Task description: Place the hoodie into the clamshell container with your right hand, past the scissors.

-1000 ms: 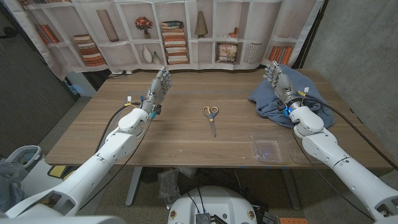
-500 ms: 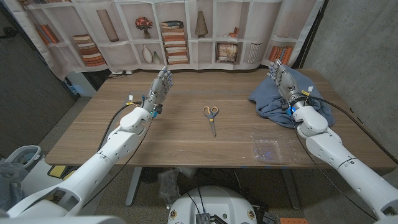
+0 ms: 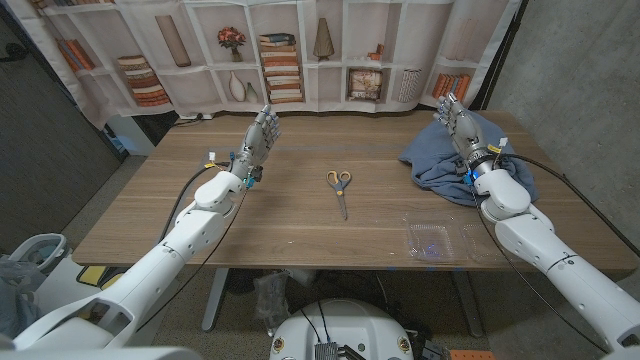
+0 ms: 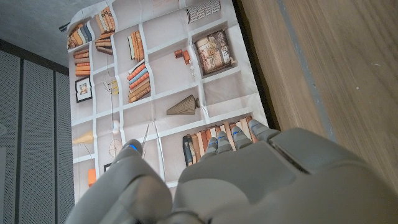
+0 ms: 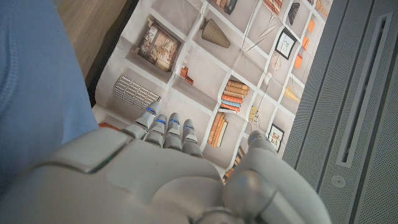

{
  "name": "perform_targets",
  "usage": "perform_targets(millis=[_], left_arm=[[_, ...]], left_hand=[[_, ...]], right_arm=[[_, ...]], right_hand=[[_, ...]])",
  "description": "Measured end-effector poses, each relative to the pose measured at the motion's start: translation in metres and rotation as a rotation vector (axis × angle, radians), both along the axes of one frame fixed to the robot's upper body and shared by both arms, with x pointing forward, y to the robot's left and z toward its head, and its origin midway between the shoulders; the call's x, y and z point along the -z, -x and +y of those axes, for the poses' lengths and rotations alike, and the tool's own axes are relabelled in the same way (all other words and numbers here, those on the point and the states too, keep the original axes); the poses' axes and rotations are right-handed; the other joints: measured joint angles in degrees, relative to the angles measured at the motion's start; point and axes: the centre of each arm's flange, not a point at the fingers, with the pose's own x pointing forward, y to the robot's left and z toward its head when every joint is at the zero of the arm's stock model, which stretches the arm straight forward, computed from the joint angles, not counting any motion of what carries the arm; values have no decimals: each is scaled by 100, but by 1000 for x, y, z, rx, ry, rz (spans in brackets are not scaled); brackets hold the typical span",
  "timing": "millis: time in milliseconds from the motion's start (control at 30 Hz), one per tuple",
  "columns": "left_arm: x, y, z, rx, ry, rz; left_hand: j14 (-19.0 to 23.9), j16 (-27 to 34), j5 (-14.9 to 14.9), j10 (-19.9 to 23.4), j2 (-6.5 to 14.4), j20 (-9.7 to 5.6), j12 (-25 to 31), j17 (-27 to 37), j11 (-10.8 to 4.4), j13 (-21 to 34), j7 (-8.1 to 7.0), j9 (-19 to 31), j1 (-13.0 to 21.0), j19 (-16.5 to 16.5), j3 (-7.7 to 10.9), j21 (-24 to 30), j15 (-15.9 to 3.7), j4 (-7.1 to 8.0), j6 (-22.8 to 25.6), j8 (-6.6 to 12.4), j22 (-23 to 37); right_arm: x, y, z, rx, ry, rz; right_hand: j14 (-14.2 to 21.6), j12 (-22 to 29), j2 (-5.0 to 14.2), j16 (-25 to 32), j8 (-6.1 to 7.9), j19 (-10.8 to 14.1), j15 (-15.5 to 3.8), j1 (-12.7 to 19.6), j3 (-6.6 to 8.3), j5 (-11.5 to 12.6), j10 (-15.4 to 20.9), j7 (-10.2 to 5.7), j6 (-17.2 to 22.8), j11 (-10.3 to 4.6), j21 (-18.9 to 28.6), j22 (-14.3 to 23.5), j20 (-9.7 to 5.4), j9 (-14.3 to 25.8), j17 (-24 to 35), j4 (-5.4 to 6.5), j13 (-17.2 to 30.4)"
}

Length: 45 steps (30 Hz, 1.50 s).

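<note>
Broadly, the wooden counter (image 3: 300, 215) carries everything, with a printed bookshelf backdrop (image 3: 290, 55) hanging behind its far edge. Next in bulk is the blue hoodie (image 3: 440, 160), heaped in a rumpled pile directly under and around the right hand (image 3: 458, 125); in the right wrist view the blue cloth (image 5: 31, 87) lies close alongside that hand (image 5: 168, 174). The right hand hovers over the pile with its fingers (image 3: 448, 108) straight, raised and slightly apart, holding nothing; whether it touches the cloth cannot be told. The left hand (image 3: 258, 138) is held upright above the counter, well apart from the hoodie, its fingers likewise extended and slightly apart, with nothing in them; the left wrist view shows its palm side with the fingertips (image 4: 227, 134) pointing toward the backdrop. The clear clamshell container (image 3: 440, 238) sits nearer the robot than the right hand, close beside the right forearm, near the counter's front edge. Smallest, the scissors (image 3: 340, 188) lie between the two hands, orange handles toward the backdrop and blades pointing back toward the robot, closer to the left hand's side than the hoodie is.
</note>
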Motion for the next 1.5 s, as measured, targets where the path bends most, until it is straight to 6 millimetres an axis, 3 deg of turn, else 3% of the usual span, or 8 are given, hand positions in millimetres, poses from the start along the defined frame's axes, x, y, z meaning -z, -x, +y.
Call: perform_targets(millis=[500, 1500], left_arm=[[-2, -2, -1, 19, 2, -2], [-14, -6, -2, 36, -19, -14]], left_hand=[[0, 0, 0, 0, 30, 0, 0, 0, 0, 0, 0, 0, 30, 0, -14, 0, 0, -14, 62, 0, 0], [47, 0, 0, 52, 58, 0, 0, 0, 53, 0, 11, 0, 93, 0, -47, 0, 43, -46, 133, 0, 0]], right_arm=[[-5, 5, -3, 62, 25, -49], [-16, 10, -11, 278, 145, -83]], right_hand=[[89, 0, 52, 21, 0, 165, -71, 52, 13, 0, 93, -53, 86, -32, -20, 0, -21, 0, 0, -61, 0], [171, 45, 52, 21, 0, 226, -133, 112, 20, 0, 204, -115, 148, -82, -106, 0, -21, 0, 0, -100, 0]])
